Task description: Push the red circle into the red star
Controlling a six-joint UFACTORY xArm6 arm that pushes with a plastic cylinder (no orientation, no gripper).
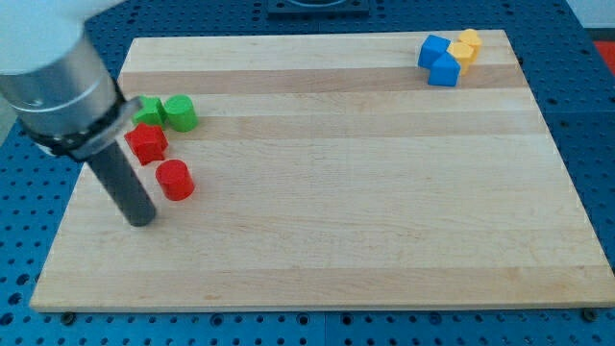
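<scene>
Surface: pale wooden board (327, 183) on a blue perforated bench.

Red circle (175, 180): near the view's left edge, just below and slightly right of the red star (147, 142), close but apart.

My tip (141, 219): bare rod, no jaws to open or close; sits just left of and below the circle, not touching. Judged: the push must run up and slightly leftward, so the tip needs to get beneath the circle's lower right.

Green circle (179, 112), green block (148, 109): directly above the star.

Blue blocks (439, 60), yellow block (467, 45): top right, well apart.
</scene>
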